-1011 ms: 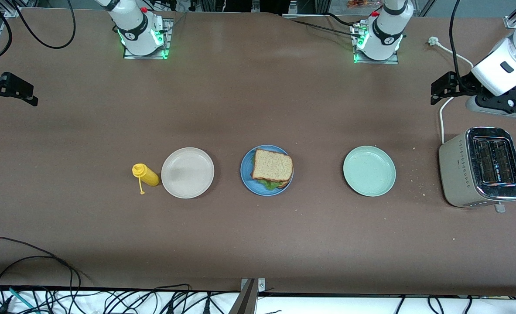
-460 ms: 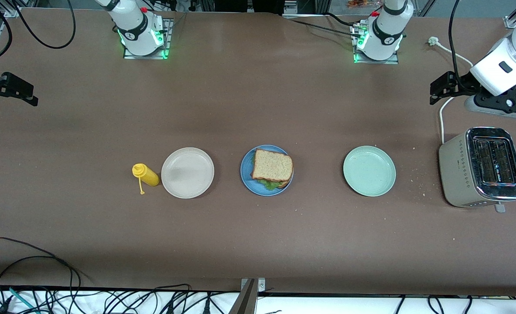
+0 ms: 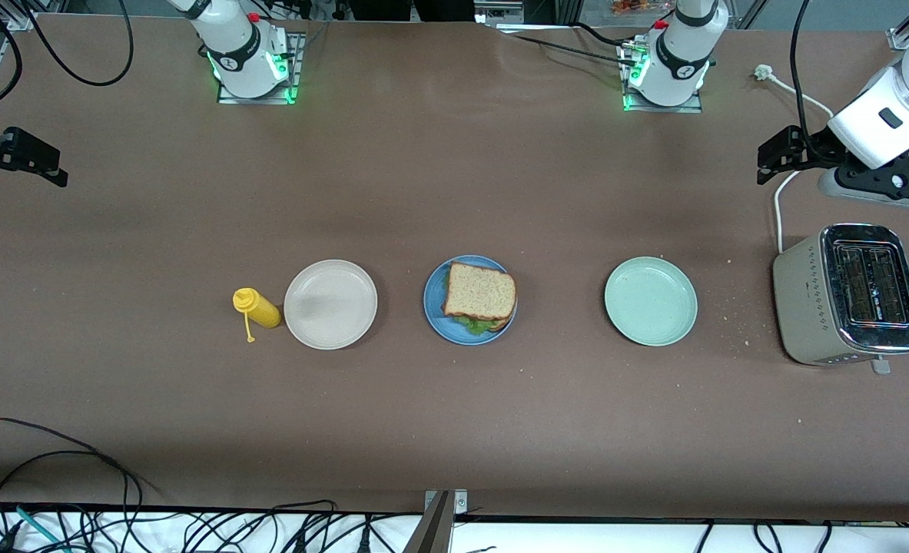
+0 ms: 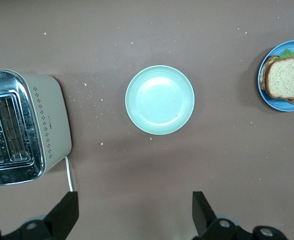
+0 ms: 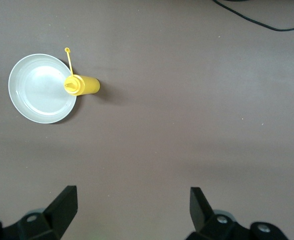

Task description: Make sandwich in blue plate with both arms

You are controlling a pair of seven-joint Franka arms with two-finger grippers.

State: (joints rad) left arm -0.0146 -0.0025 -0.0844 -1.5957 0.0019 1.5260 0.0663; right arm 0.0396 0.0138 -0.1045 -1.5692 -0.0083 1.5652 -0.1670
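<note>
A: From the front, what do you see?
B: The sandwich (image 3: 479, 293) sits on the blue plate (image 3: 434, 311), between the beige plate (image 3: 330, 304) and the pale green plate (image 3: 651, 300). Both are well apart from the right claw (image 3: 48, 173), high at its own end of the surface (image 3: 454, 415), and the left claw (image 3: 769, 157), up near the toaster (image 3: 846, 294).

A: And the left wrist view?
B: The left claw (image 4: 134, 212) hangs with fingers (image 4: 66, 212) spread wide, holding nothing, over bare surface beside the green plate (image 4: 159, 100).

A: The right wrist view?
B: The right claw (image 5: 132, 207) is also spread and empty, over bare surface, the yellow bottle (image 5: 82, 85) and beige plate (image 5: 34, 95) some way off.
</note>
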